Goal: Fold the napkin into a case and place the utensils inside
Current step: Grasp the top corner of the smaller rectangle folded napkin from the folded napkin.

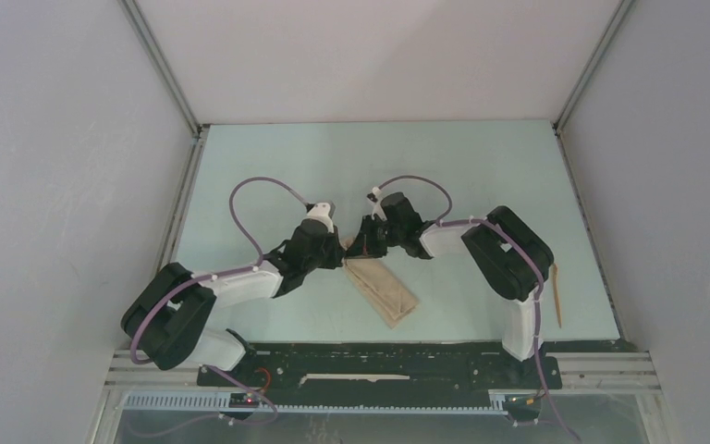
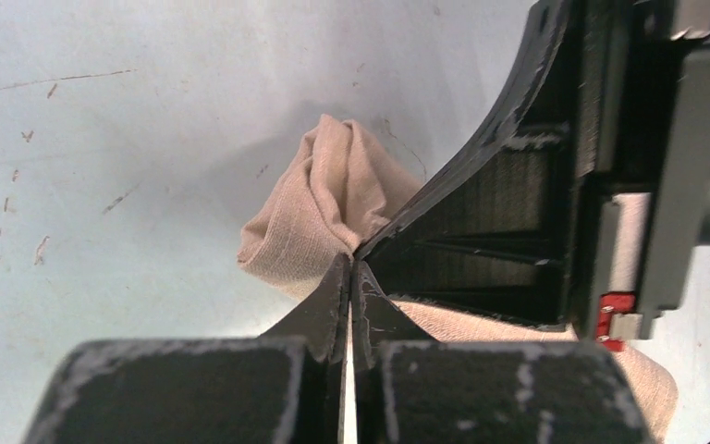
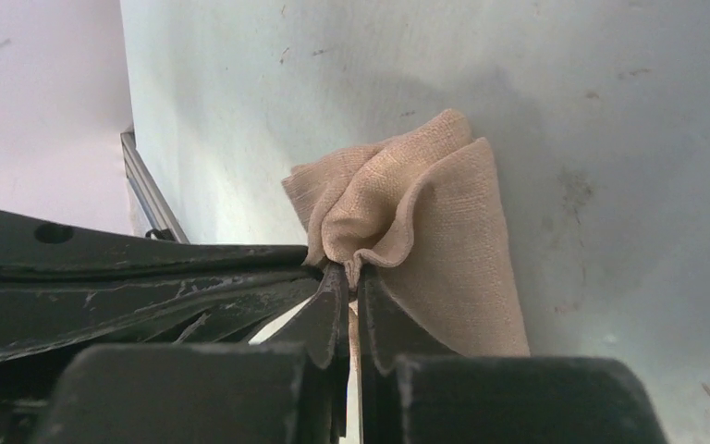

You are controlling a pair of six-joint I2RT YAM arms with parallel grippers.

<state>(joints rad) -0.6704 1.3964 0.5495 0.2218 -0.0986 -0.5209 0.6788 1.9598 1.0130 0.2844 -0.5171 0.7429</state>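
The napkin (image 1: 386, 291) lies mid-table as a narrow folded beige-tan strip, slanting from the grippers toward the front. Its far end is bunched up where both grippers meet. My left gripper (image 1: 342, 252) (image 2: 351, 264) is shut, with the puckered cloth (image 2: 319, 213) gathered at its tips. My right gripper (image 1: 359, 248) (image 3: 353, 270) is shut on a small raised fold of the same cloth (image 3: 453, 231), tip to tip with the left one. The utensils (image 1: 556, 294) show as a thin orange-brown stick shape on the table right of the right arm, away from both grippers.
The pale green table (image 1: 268, 185) is walled by white panels with metal rails at left (image 1: 185, 199) and right (image 1: 584, 199). The right arm's black elbow (image 1: 508, 252) stands between the napkin and the utensils. The arm bases sit on a black bar (image 1: 379, 365) at the front edge.
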